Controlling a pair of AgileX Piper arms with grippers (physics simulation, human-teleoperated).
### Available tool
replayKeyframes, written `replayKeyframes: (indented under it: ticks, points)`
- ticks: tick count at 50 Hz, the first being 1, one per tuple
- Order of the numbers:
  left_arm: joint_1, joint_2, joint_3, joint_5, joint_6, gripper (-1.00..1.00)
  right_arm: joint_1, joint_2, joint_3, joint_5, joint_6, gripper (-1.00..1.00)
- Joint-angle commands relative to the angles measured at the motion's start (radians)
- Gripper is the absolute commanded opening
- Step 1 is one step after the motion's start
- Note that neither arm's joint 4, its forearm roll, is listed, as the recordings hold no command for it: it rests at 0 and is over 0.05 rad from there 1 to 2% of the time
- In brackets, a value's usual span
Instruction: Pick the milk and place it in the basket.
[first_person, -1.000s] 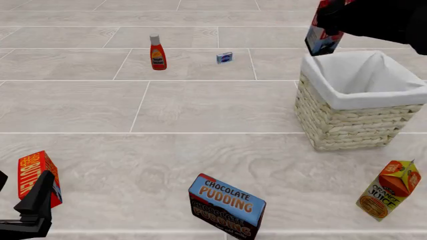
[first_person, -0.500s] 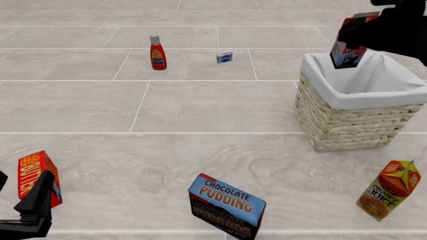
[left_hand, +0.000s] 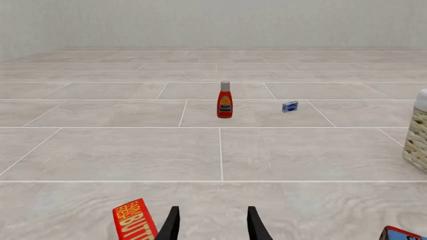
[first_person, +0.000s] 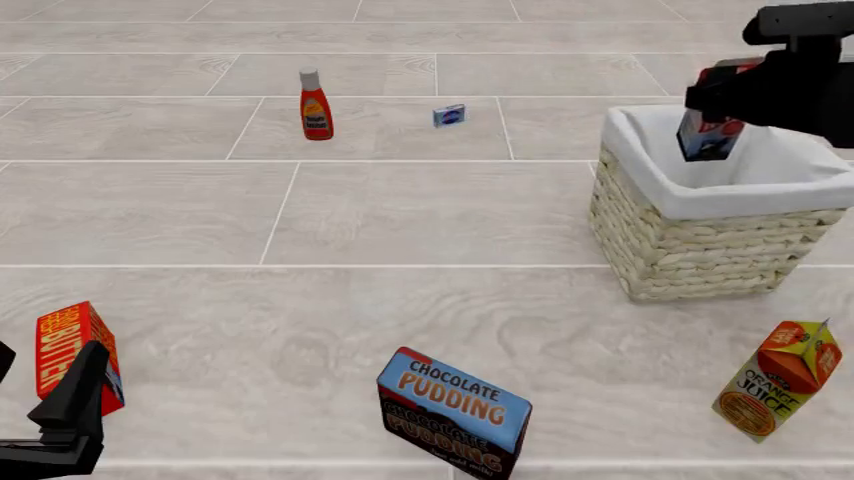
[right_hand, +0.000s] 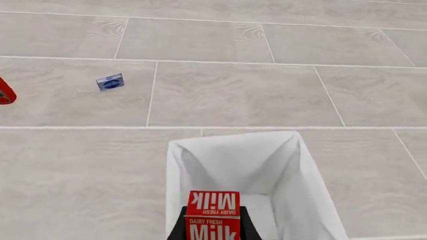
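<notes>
Red-orange at the far left, 1 butter box (first_person: 75, 352) stands beside the left gripper (first_person: 67, 425), whose fingers sit spread apart and hold nothing. Next along the near edge lies 1 chocolate pudding box (first_person: 454, 408), and well beyond, on the pale tiled table (first_person: 400, 210), stand 1 ketchup bottle (first_person: 315, 105) and 1 small blue packet (first_person: 450, 115). Further right sits the 1 wicker basket (first_person: 701, 250), its white liner folded over the rim, with 1 orange juice carton (first_person: 778, 380) tilted near it toward the camera. At the far right, the right gripper (right_hand: 213, 225) pinches the 1 milk (first_person: 709, 135) carton by its sides; the carton hangs upright over the basket's mouth, its lower end apparently dipping just below the rim, though the front view leaves that depth hard to judge. Judged from this, the pick is done and the carry has arrived: what remains is to lower the milk to the liner's floor, let go, and lift the arm clear. In all: 2 grippers, 1 basket, 6 grocery items.
</notes>
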Motion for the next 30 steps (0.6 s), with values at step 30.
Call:
replayKeyframes:
  ticks: [30]
  points:
    - [0.0,0.0,0.0,0.0,0.0,1.0,-0.056,0.175,-0.063,-0.049,0.022,-1.0]
